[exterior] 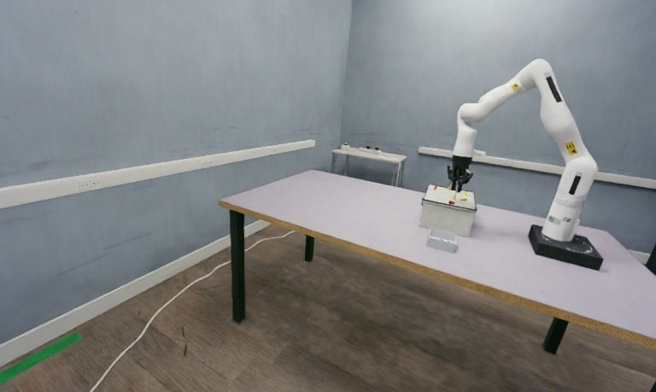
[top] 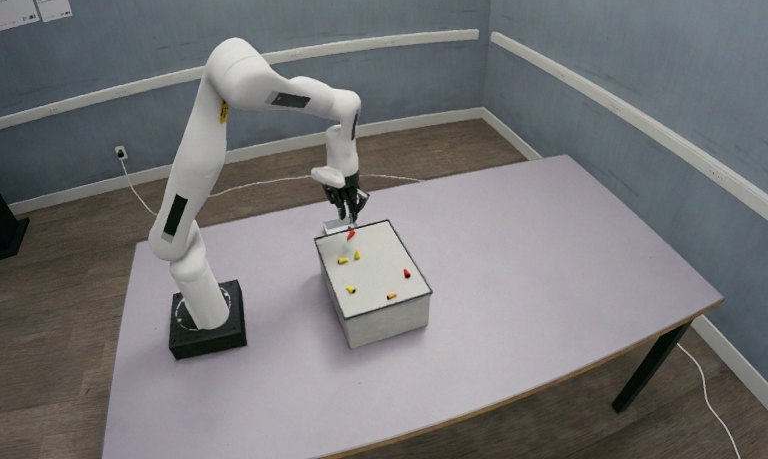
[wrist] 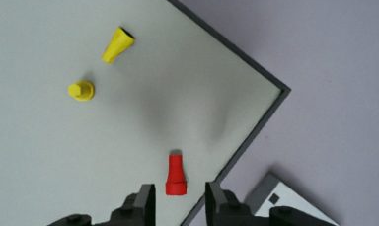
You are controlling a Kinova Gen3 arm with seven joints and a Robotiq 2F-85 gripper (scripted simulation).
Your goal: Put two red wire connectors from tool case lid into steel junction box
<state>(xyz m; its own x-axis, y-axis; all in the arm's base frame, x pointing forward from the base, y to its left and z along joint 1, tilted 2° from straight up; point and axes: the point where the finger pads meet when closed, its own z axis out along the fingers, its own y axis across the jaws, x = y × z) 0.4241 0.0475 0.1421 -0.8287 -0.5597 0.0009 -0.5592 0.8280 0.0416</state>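
The white tool case [top: 373, 318] [exterior: 445, 219] [wrist: 148, 113] stands mid-table, and its flat lid [top: 379, 250] carries small wire connectors. One red connector [top: 350, 234] [wrist: 176, 176] lies near the middle of the lid's back edge. A second red connector [top: 406, 272] lies at the lid's right side. My gripper [top: 349, 219] [exterior: 458, 187] [wrist: 181, 200] hangs just above the first red connector, with its fingers partly apart and nothing between them. The small steel junction box [top: 334, 225] [exterior: 442, 239] [wrist: 291, 206] stands on the table right behind that edge of the case; most of its inside is out of view.
Two yellow connectors [wrist: 117, 44] [wrist: 81, 91] lie further in on the lid. Another yellow connector [top: 350, 289] and an orange one [top: 391, 296] lie near its front. The arm's black base [top: 206, 329] sits at the table's left. The lilac table [top: 538, 250] surrounds the case.
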